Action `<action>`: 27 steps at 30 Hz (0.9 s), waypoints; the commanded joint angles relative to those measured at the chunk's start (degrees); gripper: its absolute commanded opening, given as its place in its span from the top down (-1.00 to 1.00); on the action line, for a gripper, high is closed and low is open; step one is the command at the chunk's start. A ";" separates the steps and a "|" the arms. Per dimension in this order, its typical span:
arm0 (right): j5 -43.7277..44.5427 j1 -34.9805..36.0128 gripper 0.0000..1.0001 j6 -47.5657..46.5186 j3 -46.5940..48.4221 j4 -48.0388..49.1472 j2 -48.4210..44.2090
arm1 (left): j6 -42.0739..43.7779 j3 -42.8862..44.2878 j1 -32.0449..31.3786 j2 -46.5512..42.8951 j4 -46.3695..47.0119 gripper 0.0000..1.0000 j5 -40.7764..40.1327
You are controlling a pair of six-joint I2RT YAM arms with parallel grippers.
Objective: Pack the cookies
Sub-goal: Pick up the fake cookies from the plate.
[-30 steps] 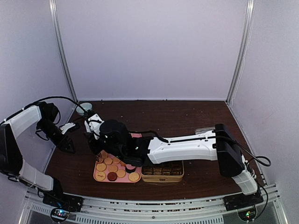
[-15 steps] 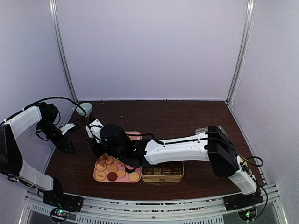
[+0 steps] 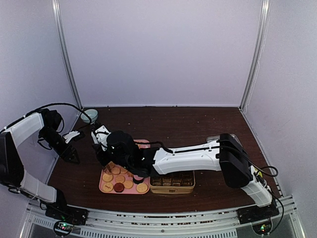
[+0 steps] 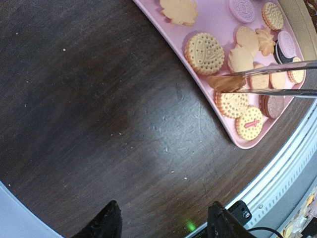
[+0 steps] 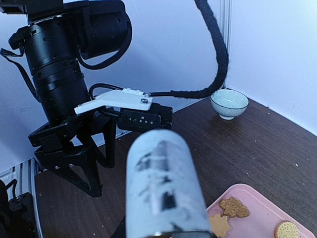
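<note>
The table [image 3: 198, 124] is dark wood. The right arm [image 3: 193, 157] reaches almost flat from its base at the near right corner across to the left. Its wrist is held nearly level over the far left part of the tray [image 3: 144, 143]. The right gripper [image 3: 104, 157] is a dark mass from above, and its own camera shows only a pale blurred cylinder up close, but it is clamped on the tongs.

The left arm [image 3: 29, 126] is folded at the table's left edge, elbow up. The left gripper [image 3: 69, 156] points down at bare wood just left of the tray, and its fingers [image 4: 106, 223] are spread with nothing between them.

A gold tin [image 3: 172, 188] touches the tray's right side. A bowl [image 3: 89, 115] sits at the far left corner.

The tongs [image 4: 277, 69] come in from the right of the left wrist view, both blades running roughly level, tips to the left. They pinch one tan cookie [image 4: 225, 83] (seen near edge-on), its long axis lying along the blades, above the tray's near end. The other cookies [image 4: 204, 46] lie flat on the tray.
</note>
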 commanded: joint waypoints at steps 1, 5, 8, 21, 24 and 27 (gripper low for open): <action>1.08 -0.09 0.80 -0.65 -0.72 4.47 -2.92 | 0.59 -0.25 0.45 -0.32 1.20 -0.22 0.69; 2.22 -0.23 0.93 -1.12 -3.46 6.06 -5.86 | 0.44 -0.43 0.46 -0.15 1.20 -0.21 1.01; 2.97 -0.54 1.00 -1.16 -6.08 7.73 -8.03 | 0.37 -0.34 0.51 -0.06 1.21 -0.20 0.95; 5.30 -2.53 1.00 0.79 -18.88 14.80 -17.60 | 0.11 0.26 0.48 -0.07 0.76 -0.18 0.97; 6.12 -2.84 1.00 1.03 -23.22 16.96 -21.36 | 0.08 0.27 0.47 0.03 0.73 -0.18 1.02; 8.39 -2.98 1.00 0.60 -29.66 19.54 -26.54 | 0.11 0.36 0.52 0.03 0.67 -0.18 1.10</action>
